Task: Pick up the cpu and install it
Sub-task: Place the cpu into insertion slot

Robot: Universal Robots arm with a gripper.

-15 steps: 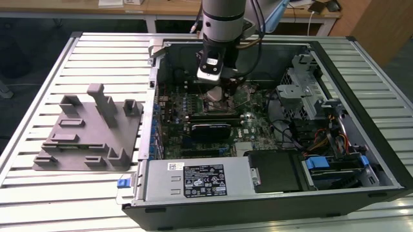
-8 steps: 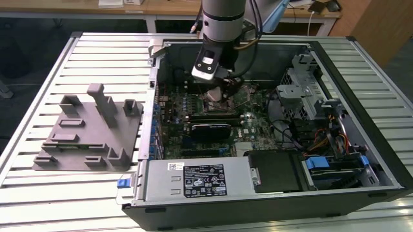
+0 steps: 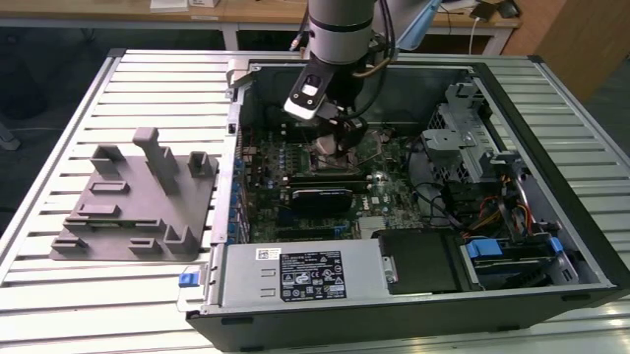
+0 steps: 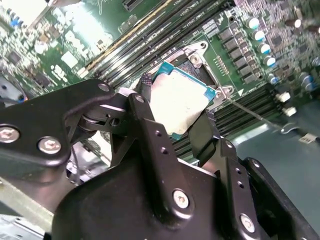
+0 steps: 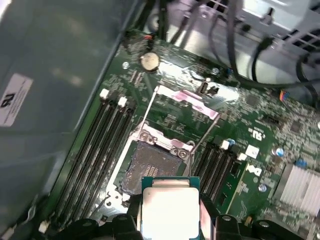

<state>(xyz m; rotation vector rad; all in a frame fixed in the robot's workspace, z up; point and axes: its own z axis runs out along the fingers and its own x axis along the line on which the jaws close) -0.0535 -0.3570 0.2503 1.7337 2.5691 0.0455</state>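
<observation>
My gripper (image 3: 340, 144) is down inside the open computer case (image 3: 551, 81), over the motherboard. It is shut on the cpu (image 4: 182, 102), a flat silver square with a thin green rim. A black finger (image 4: 147, 117) presses on each of two opposite edges. In the first wrist view the cpu (image 5: 170, 210) hangs just above the motherboard socket (image 5: 150, 167), overlapping one edge of it and not seated. The socket stands open, its dark contact field bare. Its metal load plate (image 5: 187, 100) is flipped up and back, and the thin lever (image 5: 202, 137) is released beside it.
Memory slots (image 5: 95, 145) run along both sides of the socket. Cables (image 5: 250, 55) and a drive cage (image 3: 468, 140) crowd the exterior view's right. The case wall (image 5: 55, 85) stands close by. A grey fixture block (image 3: 138, 199) sits on the slatted table (image 3: 99, 310) at the exterior view's left.
</observation>
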